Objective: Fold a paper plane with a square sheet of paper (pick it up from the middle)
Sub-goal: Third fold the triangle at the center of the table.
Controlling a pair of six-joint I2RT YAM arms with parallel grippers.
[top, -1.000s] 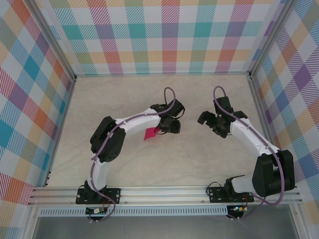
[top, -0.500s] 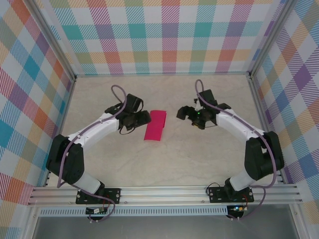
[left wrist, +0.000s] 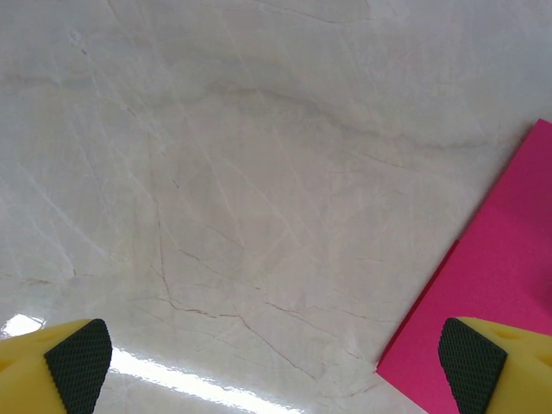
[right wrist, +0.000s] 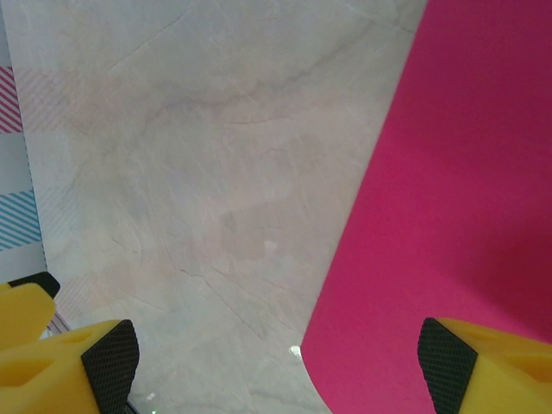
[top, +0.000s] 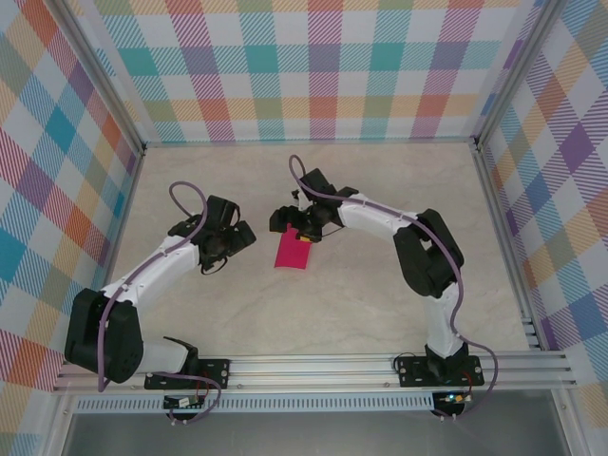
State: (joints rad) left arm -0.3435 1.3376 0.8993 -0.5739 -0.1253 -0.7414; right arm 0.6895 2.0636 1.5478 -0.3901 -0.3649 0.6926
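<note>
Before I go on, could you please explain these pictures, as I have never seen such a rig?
These are two robot arms bolted at the near edge of a table, each ending in a two-finger gripper. The wide picture looks down from above and behind them. The other two come from cameras on the wrists, so the yellow fingers are each gripper's own. A pink paper lies flat on the table. The left gripper is beside it and the right gripper is over its far end. Both are open and hold nothing.
</note>
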